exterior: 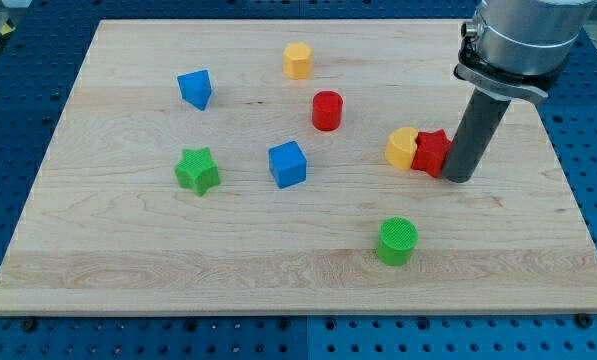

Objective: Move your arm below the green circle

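Eight blocks on the wooden board (128,270) right now, so here's the count. Two green: a green circle (396,241) sitting low and right of the middle, and a green star (197,170) over on the view's left. Two blue: a blue cube (287,164) near the centre and a second blue block (194,88) up toward the view's top left, kind of wedge-shaped but I can't really call the shape. Two red: a red cylinder (327,110) above centre, and a red block (433,152) on the right whose shape I can't make out. Two yellow, that makes eight. A yellow cylinder-ish block (297,61) near the top, and a yellow block (402,148) touching the red one's left side.

My tip (458,178) is down on the board, right up against the red block's right side. It's a bare rod, nothing to open or close, holding nothing. The green circle is below and to the left of it, well apart.
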`<move>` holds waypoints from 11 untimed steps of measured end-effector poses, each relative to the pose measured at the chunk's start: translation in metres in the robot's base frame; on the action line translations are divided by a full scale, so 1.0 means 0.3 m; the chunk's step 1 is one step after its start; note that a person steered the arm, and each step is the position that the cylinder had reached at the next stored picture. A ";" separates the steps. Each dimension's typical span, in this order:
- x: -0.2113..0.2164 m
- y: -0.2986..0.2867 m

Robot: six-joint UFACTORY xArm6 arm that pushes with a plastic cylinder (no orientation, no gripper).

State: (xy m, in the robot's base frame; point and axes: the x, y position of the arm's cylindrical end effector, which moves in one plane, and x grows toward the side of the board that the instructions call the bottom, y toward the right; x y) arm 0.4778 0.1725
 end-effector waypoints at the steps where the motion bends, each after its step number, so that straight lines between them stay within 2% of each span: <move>1: 0.090 0.036; 2: 0.203 0.086; 3: 0.248 0.088; 5: 0.281 -0.043; 7: 0.470 -0.139; 9: 0.470 -0.197; 11: 0.470 -0.357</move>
